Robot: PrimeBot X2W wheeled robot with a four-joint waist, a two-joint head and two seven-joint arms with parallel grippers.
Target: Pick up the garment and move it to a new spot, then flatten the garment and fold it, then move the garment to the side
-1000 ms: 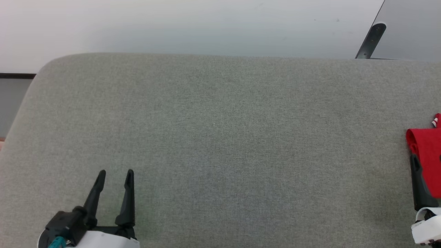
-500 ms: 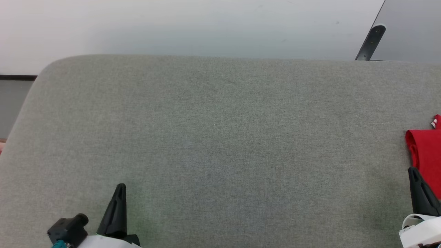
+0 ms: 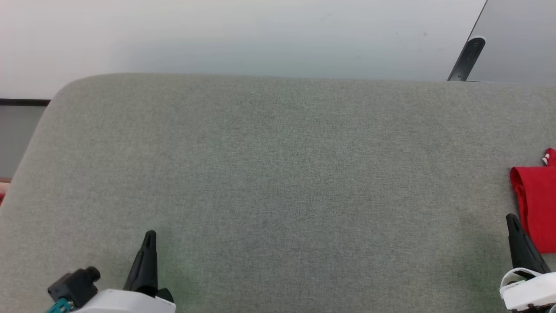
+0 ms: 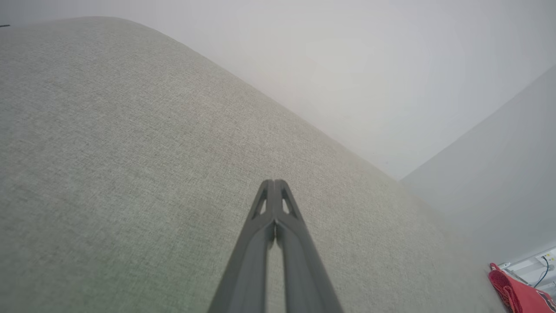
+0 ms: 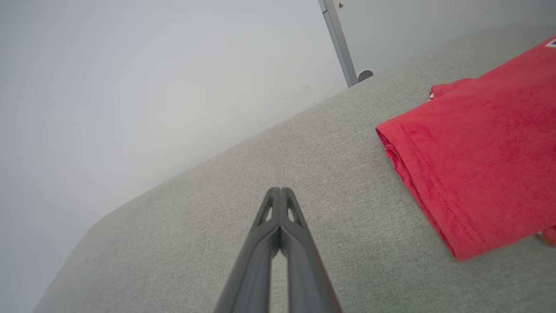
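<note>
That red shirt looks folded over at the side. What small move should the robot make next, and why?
Probably just draw both arms back to rest. The garment lies folded at the right end of the grey surface, clear of the right gripper; that and the left gripper have jaws shut on nothing, so no step seems left.

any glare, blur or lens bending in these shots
Head view: soft even light, no glare, garment cropped by the right edge. Left wrist view: the wide lens bows the grey surface edge, and the left gripper softens towards the bottom. Right wrist view: the garment's stitching is sharp, and the right gripper blurs low down.
</note>
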